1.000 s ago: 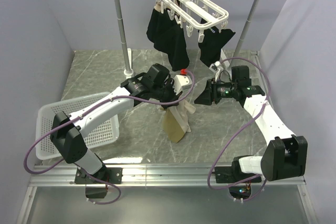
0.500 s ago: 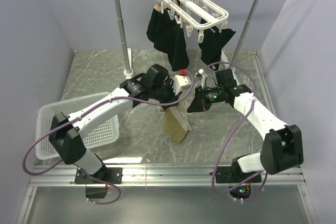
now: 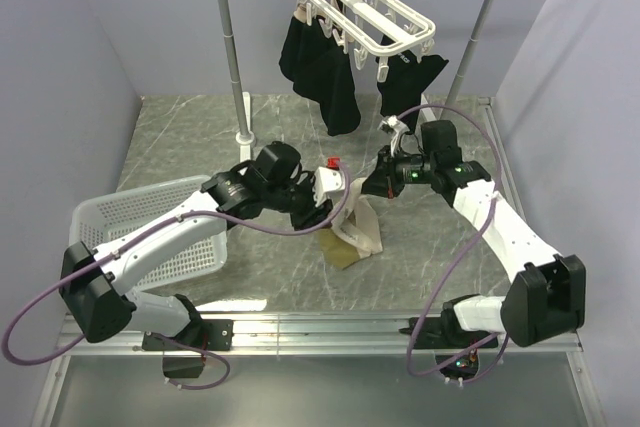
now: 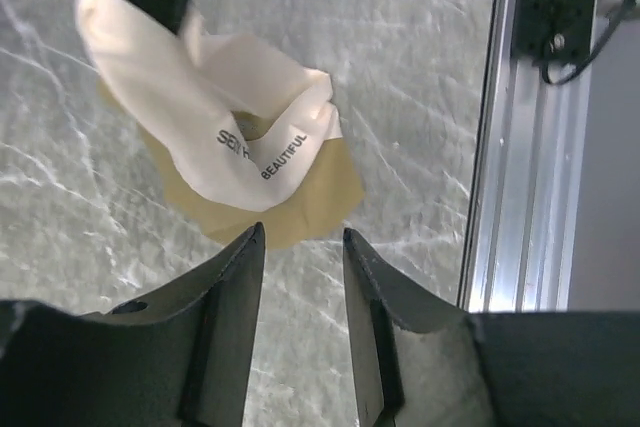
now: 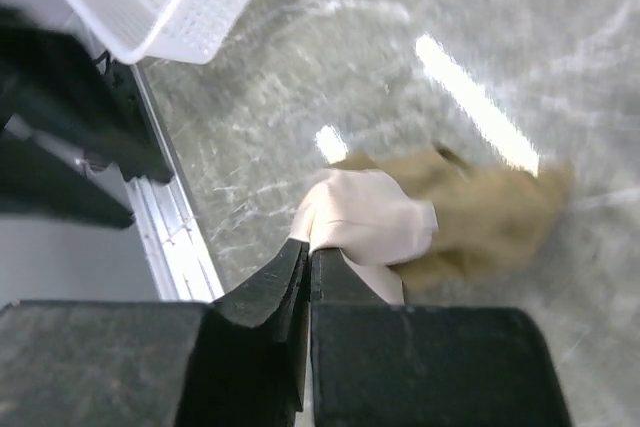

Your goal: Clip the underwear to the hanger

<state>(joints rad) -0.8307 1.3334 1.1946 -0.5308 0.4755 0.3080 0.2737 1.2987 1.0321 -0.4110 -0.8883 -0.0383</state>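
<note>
The tan underwear hangs low over the table, its lower part hanging free above the marble. My right gripper is shut on the underwear's pale waistband, pinching its edge between the fingertips. My left gripper stands open just short of the underwear, with only bare table between its fingers. In the overhead view it sits to the left of the cloth. The white hanger hangs from the rack's top bar, above and behind both grippers.
Black garments hang clipped under the hanger. The metal pole rack stands at the back. A white basket lies at the left beside my left arm. The aluminium rail runs along the near table edge.
My right gripper moved in and shut on the waistband. My left gripper opened, let the underwear go and drew back to the left; the cloth now hangs from my right gripper, clear of the table.
</note>
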